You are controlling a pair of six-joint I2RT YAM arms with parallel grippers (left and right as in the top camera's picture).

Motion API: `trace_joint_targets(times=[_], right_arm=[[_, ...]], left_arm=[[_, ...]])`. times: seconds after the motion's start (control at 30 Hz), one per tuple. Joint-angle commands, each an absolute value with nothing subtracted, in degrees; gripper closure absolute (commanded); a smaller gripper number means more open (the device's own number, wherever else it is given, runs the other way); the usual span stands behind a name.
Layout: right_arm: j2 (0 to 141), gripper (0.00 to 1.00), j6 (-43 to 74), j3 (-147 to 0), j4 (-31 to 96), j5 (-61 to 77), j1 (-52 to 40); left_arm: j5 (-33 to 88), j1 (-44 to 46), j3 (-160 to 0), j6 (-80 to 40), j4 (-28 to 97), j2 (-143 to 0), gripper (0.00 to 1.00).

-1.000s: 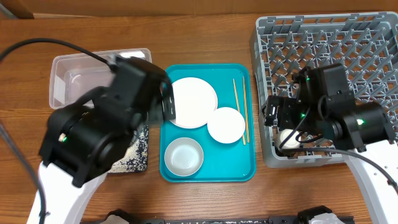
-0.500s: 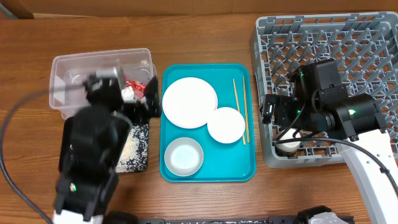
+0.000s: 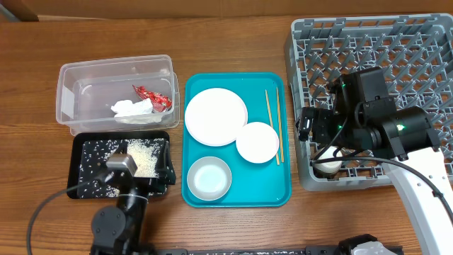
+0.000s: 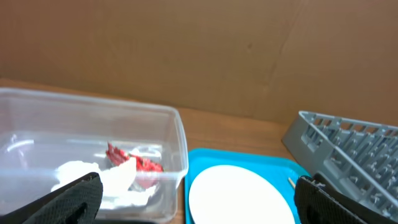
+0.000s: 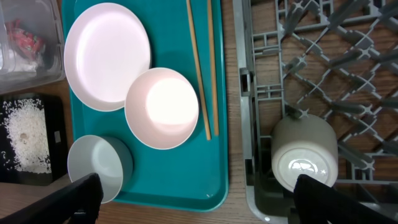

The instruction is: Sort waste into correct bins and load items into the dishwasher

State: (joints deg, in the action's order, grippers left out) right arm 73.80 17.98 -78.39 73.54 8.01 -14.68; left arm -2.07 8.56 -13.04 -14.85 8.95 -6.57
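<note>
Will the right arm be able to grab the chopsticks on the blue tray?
Probably yes. The open right gripper hangs over the dish rack beside the teal tray, and the chopsticks lie uncovered on that side.

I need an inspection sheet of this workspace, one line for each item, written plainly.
surface: wooden table, wood grain visible.
job's things: clear tub holds red wrapper and white napkin; black tray holds rice grains; large plate, white bowl, greyish bowl and chopsticks lie on teal tray; cup in grey rack.
clutter: nothing seen.
pincers: left pincer open, empty; right pincer open, empty.
cables: black cable curves over the table's front left.
surroundings: cardboard wall behind the table.
</note>
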Motion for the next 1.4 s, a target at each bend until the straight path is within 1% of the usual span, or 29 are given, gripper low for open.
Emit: trace_joint_targets(times=[0.0, 0.07, 0.23, 0.33, 1.03, 1.1, 1.17, 1.23, 1.27, 1.33, 1.37], right_arm=[[73.8, 0.00, 18.0, -79.1, 73.4, 7.5, -14.9], [73.8, 0.00, 18.0, -79.1, 73.4, 7.5, -14.9], [73.8, 0.00, 18.0, -79.1, 73.4, 7.5, -14.9], [73.8, 0.00, 18.0, -79.1, 73.4, 7.5, -14.9], [73.8, 0.00, 18.0, -79.1, 73.3, 7.6, -14.9], [73.8, 0.00, 18.1, -79.1, 71.6, 8.3, -14.9], [73.8, 0.00, 18.3, -79.1, 68.4, 11.5, -14.9], [74.2, 0.00, 18.5, -79.0, 66.2, 19.3, -15.3], [74.7, 0.02, 18.4, -78.8, 65.7, 22.7, -16.2], [75.9, 0.08, 18.5, -78.0, 65.6, 24.1, -18.7], [76.8, 0.08, 19.3, -77.0, 65.6, 23.3, -20.5]], left_arm=[[-1.4, 8.2, -9.3, -16.6, 8.5, -2.0, 0.00], [-1.4, 8.2, -6.9, -17.6, 8.1, -0.1, 0.00], [0.0, 8.3, -0.1, -18.5, 1.5, -0.2, 0.00], [0.0, 8.4, -0.3, -18.7, 4.4, -0.2, 0.00], [0.0, 8.3, -0.3, -18.7, 4.4, -0.3, 0.00], [0.0, 8.3, -0.3, -18.7, 4.4, -0.3, 0.00], [0.0, 8.3, -0.3, -18.7, 4.4, -0.3, 0.00], [0.0, 8.3, -0.3, -18.7, 4.4, -0.3, 0.00], [0.0, 8.3, -0.3, -18.7, 4.4, -0.3, 0.00], [0.0, 8.3, -0.3, -18.7, 4.4, -0.3, 0.00], [0.0, 8.3, -0.3, -18.7, 4.4, -0.3, 0.00]])
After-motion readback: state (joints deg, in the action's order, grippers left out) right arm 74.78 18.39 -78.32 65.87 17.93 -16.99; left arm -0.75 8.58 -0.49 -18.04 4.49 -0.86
